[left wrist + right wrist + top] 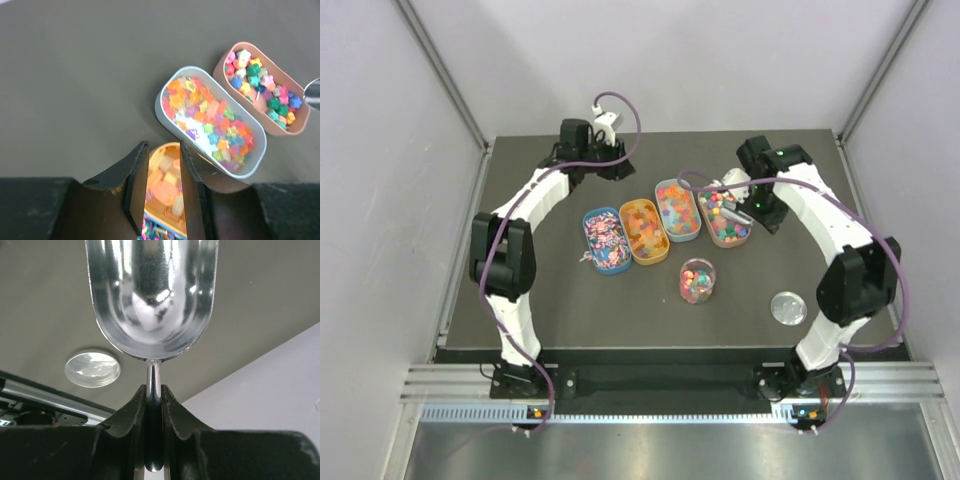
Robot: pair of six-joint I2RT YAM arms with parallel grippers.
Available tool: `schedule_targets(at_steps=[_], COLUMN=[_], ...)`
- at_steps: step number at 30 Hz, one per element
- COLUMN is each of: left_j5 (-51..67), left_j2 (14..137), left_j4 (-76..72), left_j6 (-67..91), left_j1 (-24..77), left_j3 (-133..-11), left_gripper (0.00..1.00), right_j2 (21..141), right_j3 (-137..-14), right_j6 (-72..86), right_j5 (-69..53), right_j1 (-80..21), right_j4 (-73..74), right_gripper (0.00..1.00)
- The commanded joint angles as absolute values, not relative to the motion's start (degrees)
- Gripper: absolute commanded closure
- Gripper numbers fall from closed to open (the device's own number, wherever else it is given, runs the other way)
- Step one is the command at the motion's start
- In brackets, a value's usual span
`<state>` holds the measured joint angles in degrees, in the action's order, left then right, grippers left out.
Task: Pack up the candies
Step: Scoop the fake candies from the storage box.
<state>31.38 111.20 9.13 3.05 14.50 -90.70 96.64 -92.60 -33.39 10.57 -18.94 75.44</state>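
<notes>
The candies fill four oval trays in a row: pink-purple ones in a blue tray (588, 232), orange gummies (643, 230) in an orange tray, mixed stars (212, 120) in a blue tray (159, 107) and larger stars (260, 82) in an orange tray (220, 65). More candies sit in the clear jar (697, 281). My right gripper (154, 390) (742, 203) is shut on the handle of a shiny metal scoop (152, 295), held over the rightmost tray; its bowl looks empty. My left gripper (163, 146) (610, 168) hovers open behind the trays, holding nothing.
The jar's round lid (787, 307) (92, 368) lies on the dark mat toward the front right. Grey walls enclose the table on three sides. A metal rail runs along the near edge by the arm bases.
</notes>
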Motion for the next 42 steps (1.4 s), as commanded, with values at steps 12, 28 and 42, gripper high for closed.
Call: schedule_targets(at_steps=[12, 28, 42], left_j5=[21.9, 20.7, 22.6], left_j2=[117.2, 130.2, 138.0], left_j4=[8.6, 4.6, 2.1], left_j6=[2.1, 1.8, 3.1], left_j1=[15.8, 20.8, 23.1], left_j3=[-99.2, -109.0, -116.5], left_gripper=[0.61, 0.59, 0.59], right_j2=[100.7, 106.3, 104.7], right_j3=[-112.3, -103.8, -97.1], right_j6=[-39.6, -35.2, -35.8], right_j5=[9.3, 21.0, 21.5], right_j1=[-25.6, -27.1, -23.4], right_j4=[84.7, 84.9, 85.0], right_gripper=[1.0, 1.0, 1.0])
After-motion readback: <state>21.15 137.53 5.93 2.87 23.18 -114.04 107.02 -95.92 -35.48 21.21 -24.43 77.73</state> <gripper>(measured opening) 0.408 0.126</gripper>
